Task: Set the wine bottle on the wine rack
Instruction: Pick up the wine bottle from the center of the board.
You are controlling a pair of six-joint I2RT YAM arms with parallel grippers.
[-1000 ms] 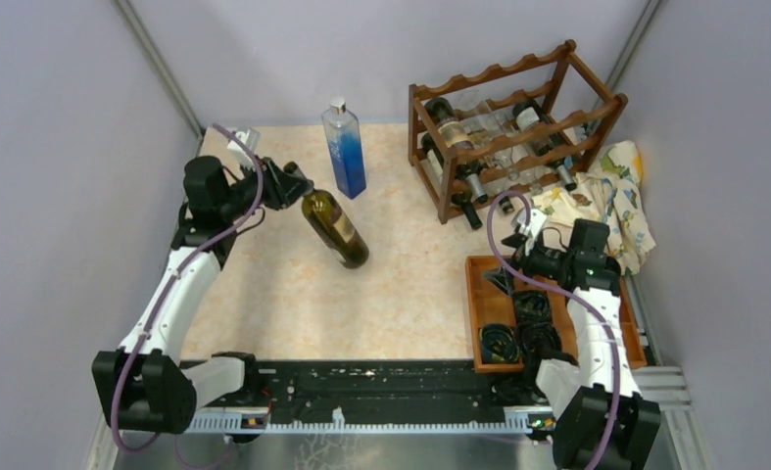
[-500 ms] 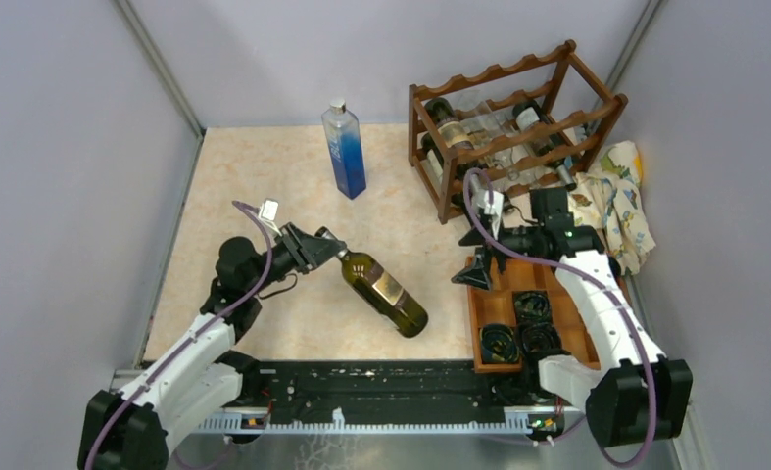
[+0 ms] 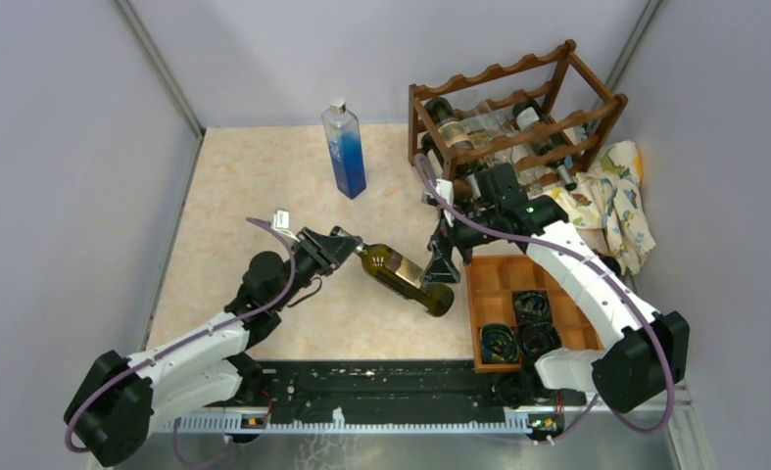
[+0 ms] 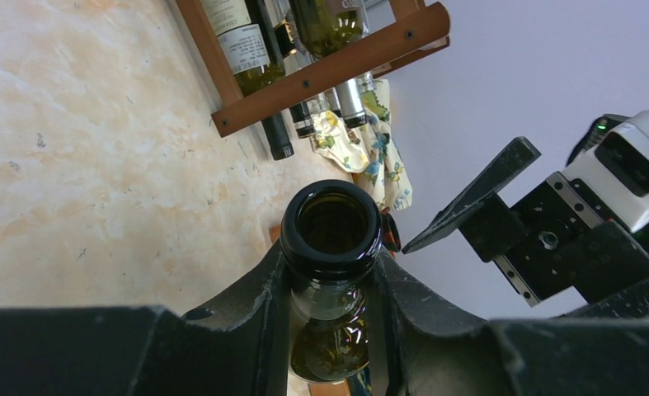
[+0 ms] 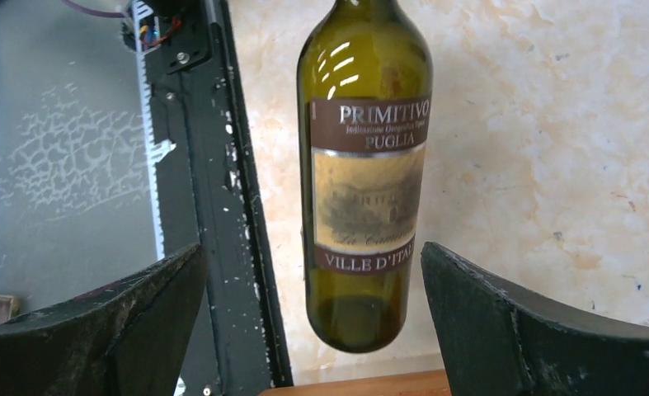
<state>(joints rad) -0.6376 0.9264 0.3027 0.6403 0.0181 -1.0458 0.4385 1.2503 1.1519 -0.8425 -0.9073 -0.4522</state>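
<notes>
On the left half of the desk [image 3: 254, 186], the left tool [image 3: 347, 245] was clamped narrowly around the neck of the wine bottle [image 3: 406, 277]. Its fingers [image 4: 255, 297] pressed the glass just below the open mouth. Farther back, a tall blue-tinted bottle [image 3: 345, 152] stood upright, well apart. The wine bottle slanted from that grip, its base pointing right and near, just beside the left edge of a wooden compartment tray [image 3: 489, 284]. Whether the base touched the desk could not be told. The right tool [image 3: 442, 266] hung over the labelled body, spread wide, one finger on each side and apart from the glass. At the far right stood the wine rack [image 3: 513, 127], with several bottles lying in its tiers, well apart from the gripped bottle. A patterned cloth [image 3: 616, 201] lay just right of it.
</notes>
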